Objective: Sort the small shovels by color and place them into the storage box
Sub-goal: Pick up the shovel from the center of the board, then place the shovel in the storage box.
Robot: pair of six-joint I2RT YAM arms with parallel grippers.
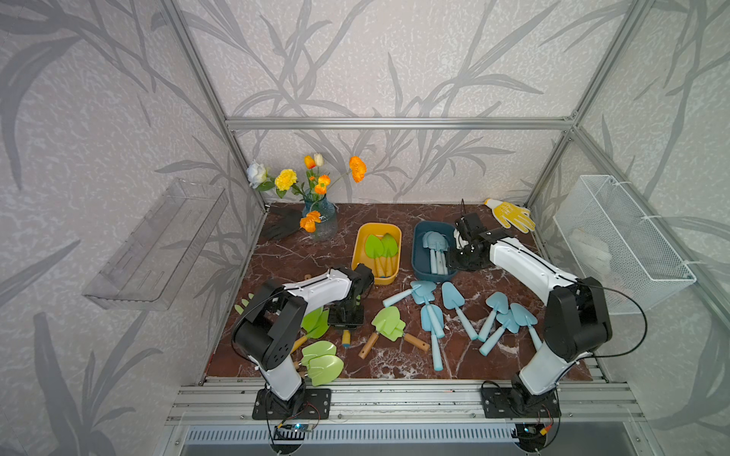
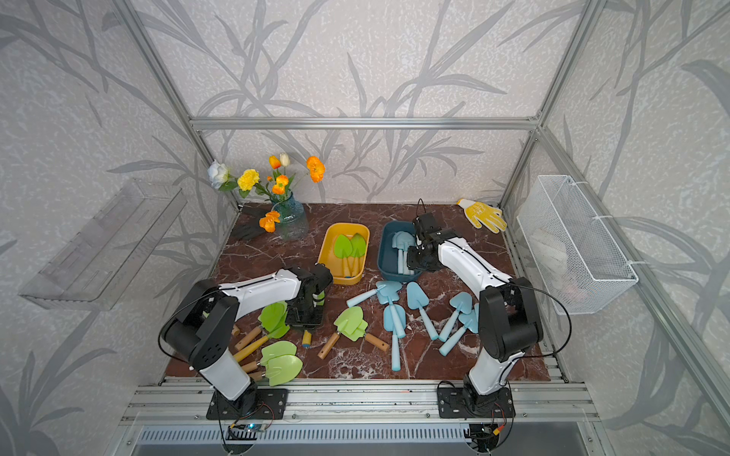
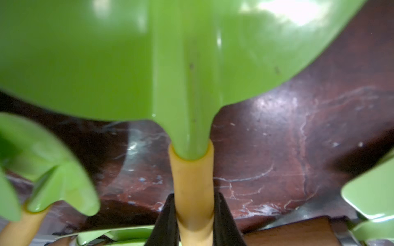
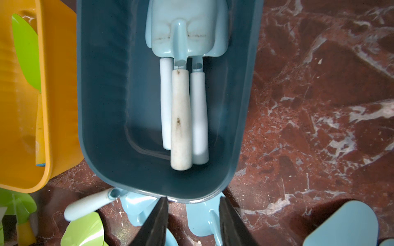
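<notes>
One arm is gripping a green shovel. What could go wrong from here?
The left gripper pinches only the green shovel's wooden handle; the wide blade could swing or slip when lifted.
Close beside it lie other green shovels that might get dragged along.
The right gripper, open and empty, hangs near the blue box's rim and could knock it.

bright, even light; the left wrist view's close green shovel (image 3: 128, 53) blurs under glare.

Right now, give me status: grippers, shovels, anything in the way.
Left gripper shut on green shovel handle. Right gripper open, empty, at blue box edge. Three blue shovels inside it; many loose on table. Neighbouring green blades crowd the held one.
</notes>
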